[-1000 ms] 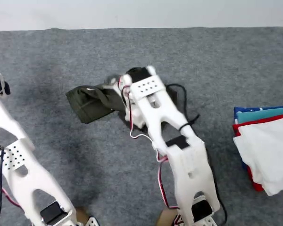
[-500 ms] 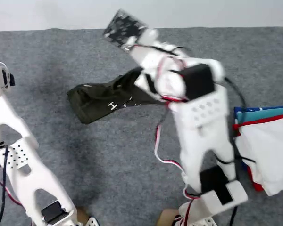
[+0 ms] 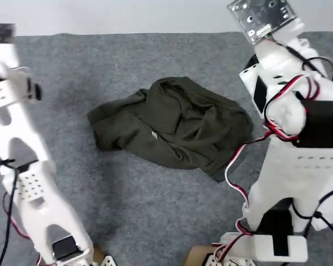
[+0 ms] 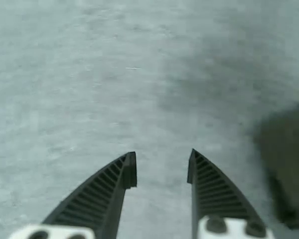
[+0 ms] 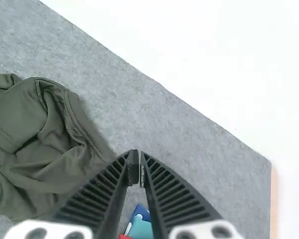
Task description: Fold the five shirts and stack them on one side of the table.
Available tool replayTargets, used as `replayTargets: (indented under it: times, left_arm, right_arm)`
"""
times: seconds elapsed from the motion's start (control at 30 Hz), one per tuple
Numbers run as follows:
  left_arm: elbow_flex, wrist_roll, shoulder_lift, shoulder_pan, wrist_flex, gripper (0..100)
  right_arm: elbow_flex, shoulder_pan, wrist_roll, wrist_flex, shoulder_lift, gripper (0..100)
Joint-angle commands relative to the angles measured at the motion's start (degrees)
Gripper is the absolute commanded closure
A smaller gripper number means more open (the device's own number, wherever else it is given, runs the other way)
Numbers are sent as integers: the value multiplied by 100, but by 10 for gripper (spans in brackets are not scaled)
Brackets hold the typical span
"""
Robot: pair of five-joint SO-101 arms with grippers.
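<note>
Swinging up and off the dark green shirt (image 3: 177, 124), the right arm (image 3: 294, 144) is now rearing at 3 o'clock in the high view, and the shirt is lying wider and looser than a second ago. Underneath, the grey mat (image 3: 155, 55) is covering the table, and the left arm (image 3: 22, 166) is standing at 9 o'clock. The shirt is sprawling crumpled at the centre, not yet folded. A sliver of the folded stack (image 5: 138, 218) is peeking out below the right gripper (image 5: 139, 167), whose fingers are sitting all but closed on nothing. The left gripper (image 4: 162, 169) is hanging with fingers spread over bare mat, near the shirt's dark edge.

This is probably the last shirt, at the flattening stage. Next, both grippers are likely needing to pinch opposite edges and draw the cloth flat before folding.
</note>
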Motion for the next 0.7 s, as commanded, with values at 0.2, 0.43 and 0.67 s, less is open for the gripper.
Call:
replayTargets:
  times: [0.2, 0.43, 0.67]
  left_arm:
    - [2396, -352, -1292, 2040, 79, 823]
    - [2589, -352, -1002, 2418, -316, 765]
    - [2158, -343, -510, 2532, -466, 722]
  right_arm:
    - [193, 84, 62, 180, -224, 988]
    - [651, 84, 44, 215, -224, 988]
    - [1204, 84, 26, 215, -224, 988]
